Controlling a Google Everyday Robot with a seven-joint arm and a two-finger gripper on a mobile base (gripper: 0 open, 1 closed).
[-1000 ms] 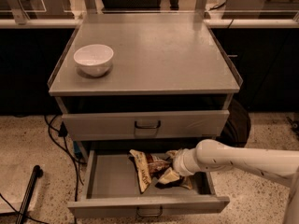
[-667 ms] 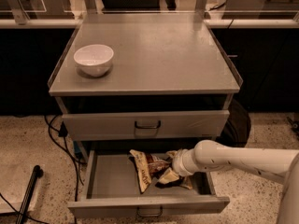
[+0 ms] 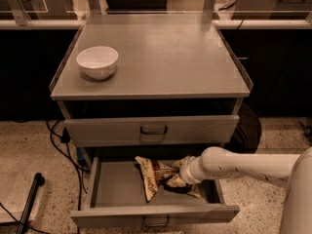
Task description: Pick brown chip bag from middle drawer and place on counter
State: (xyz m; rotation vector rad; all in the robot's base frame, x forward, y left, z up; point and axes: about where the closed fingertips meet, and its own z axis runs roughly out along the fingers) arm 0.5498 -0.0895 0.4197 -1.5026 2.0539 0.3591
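Single-arm drawer retrieval, seen from above the front of the cabinet. The middle drawer (image 3: 116,190) stands pulled out below a closed upper drawer (image 3: 152,129). The brown chip bag (image 3: 155,172) lies crumpled on the drawer floor, right of centre. Its long axis appears to run roughly left to right, and one cream-edged end turns toward the drawer front.

The arm enters from the right, low over the drawer's right wall. The gripper (image 3: 176,180) sits at the bag's right end, touching it and buried in its folds. Whether it is spread or clamped on the foil cannot be told from this view.

The bag therefore extends leftward from the gripper, away from the arm. The counter surface (image 3: 161,57) lies above and behind, past the closed drawer front, with a white bowl (image 3: 97,61) at its left. A lift would probably need to come up and out toward the drawer front before rising to the bare area right of the bowl.
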